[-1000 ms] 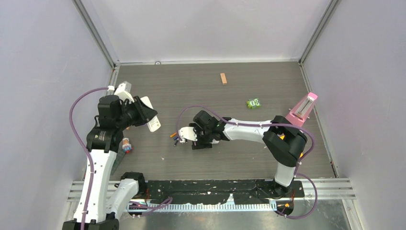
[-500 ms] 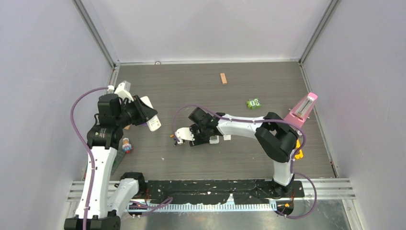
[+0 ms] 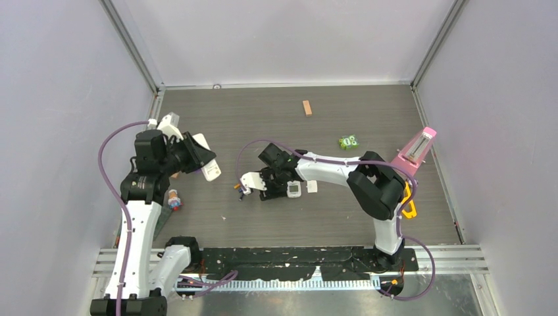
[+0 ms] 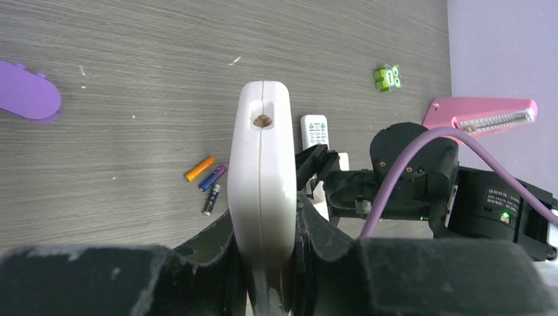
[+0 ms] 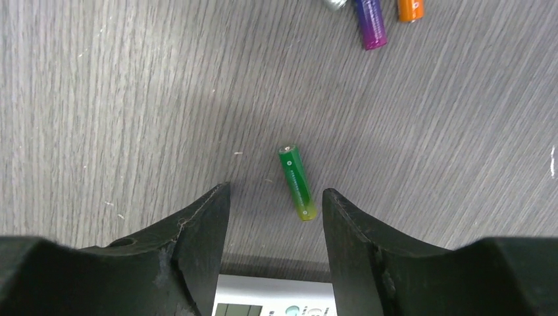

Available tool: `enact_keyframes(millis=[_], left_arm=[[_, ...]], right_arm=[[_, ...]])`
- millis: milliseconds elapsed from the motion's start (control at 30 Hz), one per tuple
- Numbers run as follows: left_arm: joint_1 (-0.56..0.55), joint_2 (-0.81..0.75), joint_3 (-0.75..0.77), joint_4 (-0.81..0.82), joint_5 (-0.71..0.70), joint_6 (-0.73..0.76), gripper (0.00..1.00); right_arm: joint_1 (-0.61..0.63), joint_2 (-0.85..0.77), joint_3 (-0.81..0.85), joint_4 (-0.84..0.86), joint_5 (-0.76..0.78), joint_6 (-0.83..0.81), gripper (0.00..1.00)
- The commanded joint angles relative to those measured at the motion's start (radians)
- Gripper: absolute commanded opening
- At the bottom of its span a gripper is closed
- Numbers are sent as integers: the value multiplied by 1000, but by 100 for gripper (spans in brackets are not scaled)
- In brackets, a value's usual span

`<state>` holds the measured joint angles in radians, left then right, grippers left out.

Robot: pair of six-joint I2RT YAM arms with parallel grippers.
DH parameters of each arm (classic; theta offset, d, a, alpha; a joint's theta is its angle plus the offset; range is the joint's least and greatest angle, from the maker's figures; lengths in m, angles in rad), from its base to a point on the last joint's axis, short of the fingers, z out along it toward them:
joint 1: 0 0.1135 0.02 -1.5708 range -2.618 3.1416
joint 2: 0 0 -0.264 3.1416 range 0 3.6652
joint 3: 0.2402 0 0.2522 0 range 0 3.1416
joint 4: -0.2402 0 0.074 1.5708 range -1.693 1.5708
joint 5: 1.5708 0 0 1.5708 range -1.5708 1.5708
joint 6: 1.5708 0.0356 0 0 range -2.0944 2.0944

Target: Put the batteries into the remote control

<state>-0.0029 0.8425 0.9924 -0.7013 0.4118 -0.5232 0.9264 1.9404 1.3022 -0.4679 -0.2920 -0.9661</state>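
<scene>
The remote control (image 4: 262, 178), a smooth white plastic slab with rounded corners, is seen edge-on at centre frame, clamped between the black fingers of the left hand (image 4: 263, 230). The right hand (image 5: 275, 191) is partly open and nothing is gripped; a glossy green cell (image 5: 297, 182) lies between its fingers. An orange battery (image 4: 199, 169) and a purple battery (image 4: 213, 178), both slim cylinders, lie just left of the remote control on the grey wood-grained tabletop (image 3: 263, 112), which is enclosed by plain pale walls (image 3: 283, 39).

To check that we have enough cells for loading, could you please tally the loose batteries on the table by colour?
Orange battery: 1
Purple battery: 1
Dark battery: 1
Green battery: 1
Total: 4
</scene>
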Motion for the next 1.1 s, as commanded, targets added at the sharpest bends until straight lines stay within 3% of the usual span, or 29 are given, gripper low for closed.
enact_keyframes(millis=[0,333,500,833,1067], left_arm=[[40,2,10,28,1,11,0],[72,7,17,9,9,30,0],[79,4,15,4,10,35,0],[80,14,0,13,20,25,0],[80,18,-14,25,40,15,0]], right_arm=[[3,32,44,49,-19,0,59],[-26,143,223,-191,-114,-53,48],[-54,145,231,-274,-126,-63,46],[-62,150,217,-244,-167,-48,36],[-45,142,193,-188,-187,-25,40]])
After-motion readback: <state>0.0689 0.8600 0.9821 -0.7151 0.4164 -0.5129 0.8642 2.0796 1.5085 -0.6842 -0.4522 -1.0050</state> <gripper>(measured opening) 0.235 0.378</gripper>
